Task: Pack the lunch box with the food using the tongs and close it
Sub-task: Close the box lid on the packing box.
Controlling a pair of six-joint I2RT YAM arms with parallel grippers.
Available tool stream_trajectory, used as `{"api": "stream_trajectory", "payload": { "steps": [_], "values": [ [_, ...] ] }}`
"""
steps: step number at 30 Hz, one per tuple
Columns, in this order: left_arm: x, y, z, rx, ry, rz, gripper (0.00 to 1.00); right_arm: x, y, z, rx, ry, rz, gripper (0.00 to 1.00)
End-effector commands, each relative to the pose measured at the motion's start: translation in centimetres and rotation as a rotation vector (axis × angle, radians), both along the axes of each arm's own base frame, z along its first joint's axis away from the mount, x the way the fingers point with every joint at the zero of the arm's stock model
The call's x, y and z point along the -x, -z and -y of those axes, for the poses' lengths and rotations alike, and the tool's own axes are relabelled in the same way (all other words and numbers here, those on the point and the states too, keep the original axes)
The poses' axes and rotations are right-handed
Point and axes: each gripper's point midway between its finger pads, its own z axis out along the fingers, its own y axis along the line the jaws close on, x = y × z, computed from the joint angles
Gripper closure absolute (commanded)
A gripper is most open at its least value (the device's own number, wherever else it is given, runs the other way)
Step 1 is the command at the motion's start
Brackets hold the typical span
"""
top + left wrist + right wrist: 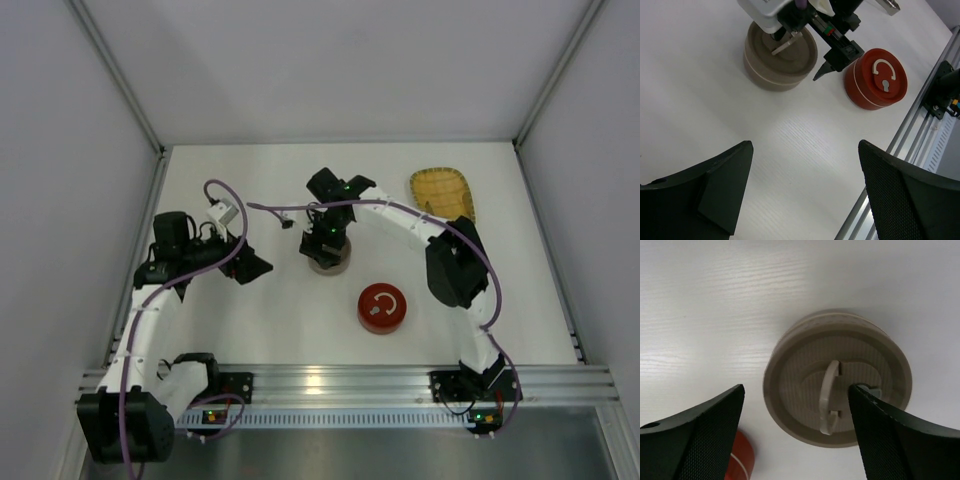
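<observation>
The lunch box is a round beige tin with its lid on, standing mid-table. Its lid has a flat ring handle standing up on edge. My right gripper hangs open straight over the lid, one finger on each side of the handle, gripping nothing. From the left wrist view that gripper sits right on top of the tin. My left gripper is open and empty over bare table, left of the tin. The food and the tongs are out of view.
A closed red round tin with a white ring on its lid stands in front and to the right of the beige one. An empty yellow woven tray lies at the back right. The aluminium rail runs along the near edge.
</observation>
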Motion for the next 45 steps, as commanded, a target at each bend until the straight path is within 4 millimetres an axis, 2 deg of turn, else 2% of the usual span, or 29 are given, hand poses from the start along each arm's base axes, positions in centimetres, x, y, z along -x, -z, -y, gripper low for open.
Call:
{"api": "stream_trajectory", "payload": {
  "steps": [1,3,9,10,11,13,14,16,17,19,20,21,22,23,24,26,27,28,29,30,31,33,34,35,36,37,39,40,45],
  "values": [
    [1.2,-0.3,0.2,-0.021,0.083,0.094,0.09,-2.2,-3.9,-0.7,-0.097,0.028,0.078,0.14],
    [1.1,-0.4,0.1,-0.042,0.095,0.129,0.09,-2.7,-5.6,-0.7,-0.136,0.044,0.099,0.01],
    [2.3,0.0,0.2,-0.078,0.189,0.115,0.09,-2.7,-11.7,-0.9,-0.305,0.087,0.126,0.01],
    [2.2,-0.1,0.2,-0.077,0.195,0.109,0.09,-2.6,-12.4,-1.0,-0.326,0.096,0.127,0.00],
    [2.1,-0.1,0.2,-0.080,0.197,0.113,0.09,-2.9,-14.1,-1.0,-0.370,0.102,0.162,0.01],
    [1.6,-0.4,0.2,-0.085,0.198,0.135,0.10,-3.0,-15.3,-0.6,-0.404,0.129,0.172,0.01],
    [1.2,-0.6,0.1,-0.084,0.185,0.140,0.11,-3.6,-17.0,-0.1,-0.449,0.151,0.202,0.01],
    [-0.6,-0.9,0.2,-0.114,0.173,0.181,0.12,-4.3,-18.3,1.0,-0.495,0.216,0.195,0.01],
    [-1.5,-2.0,0.5,-0.149,0.204,0.245,0.13,-5.3,-20.0,2.5,-0.541,0.255,0.212,0.01],
    [-1.2,-0.6,2.1,-0.206,0.321,0.189,0.15,-5.7,-20.4,4.4,-0.569,0.318,0.177,0.01],
    [-2.0,-1.9,2.7,-0.252,0.365,0.246,0.16,-6.2,-21.4,6.4,-0.591,0.359,0.185,0.01],
    [-3.4,-0.3,2.6,-0.337,0.346,0.196,0.19,-6.2,-20.6,7.7,-0.583,0.396,0.160,0.01],
    [-3.5,-0.1,4.3,-0.374,0.382,0.204,0.21,-5.9,-21.3,9.1,-0.595,0.419,0.174,0.01],
    [-4.5,-0.9,5.0,-0.406,0.376,0.230,0.21,-6.1,-20.0,11.3,-0.578,0.477,0.152,0.01],
    [-5.4,0.0,6.1,-0.463,0.379,0.230,0.23,-6.0,-20.8,13.8,-0.589,0.527,0.176,0.01],
    [-6.8,0.4,7.2,-0.527,0.366,0.245,0.23,-5.4,-20.4,16.2,-0.594,0.583,0.178,0.01],
    [-8.1,0.6,8.1,-0.556,0.372,0.242,0.23,-4.6,-19.0,17.3,-0.578,0.613,0.152,0.01],
    [-8.0,1.0,9.0,-0.597,0.395,0.238,0.24,-3.5,-19.8,18.5,-0.591,0.630,0.179,0.00],
    [-7.8,1.9,9.3,-0.633,0.421,0.203,0.25,-3.5,-19.6,20.3,-0.592,0.676,0.190,0.01],
    [-8.6,2.6,10.0,-0.661,0.439,0.180,0.26,-2.7,-18.6,21.2,-0.583,0.700,0.175,0.01],
    [-8.3,3.2,10.7,-0.683,0.468,0.164,0.26,-1.6,-19.1,22.1,-0.591,0.718,0.191,0.01],
    [-8.9,5.0,11.4,-0.722,0.476,0.128,0.27,-0.8,-18.2,24.1,-0.583,0.775,0.182,0.01],
    [-9.1,4.8,12.3,-0.730,0.476,0.138,0.27,0.0,-18.4,25.0,-0.581,0.800,0.199,0.01],
    [-9.6,4.9,12.7,-0.742,0.471,0.147,0.27,0.6,-17.5,25.3,-0.569,0.814,0.185,0.01],
    [-9.8,5.9,13.1,-0.752,0.481,0.130,0.27,1.0,-17.3,25.5,-0.561,0.816,0.195,0.01],
    [-10.1,5.4,14.0,-0.752,0.491,0.152,0.27,1.7,-17.4,25.8,-0.550,0.824,0.210,0.01],
    [-9.9,6.7,14.6,-0.775,0.526,0.120,0.28,2.4,-17.1,26.0,-0.538,0.829,0.220,0.01],
    [-10.2,6.4,15.0,-0.774,0.530,0.132,0.28,2.8,-17.3,26.1,-0.537,0.834,0.232,0.01],
    [-10.1,8.4,15.4,-0.823,0.569,0.108,0.34,3.5,-17.1,25.9,-0.545,0.831,0.227,0.01]
  ]
}}
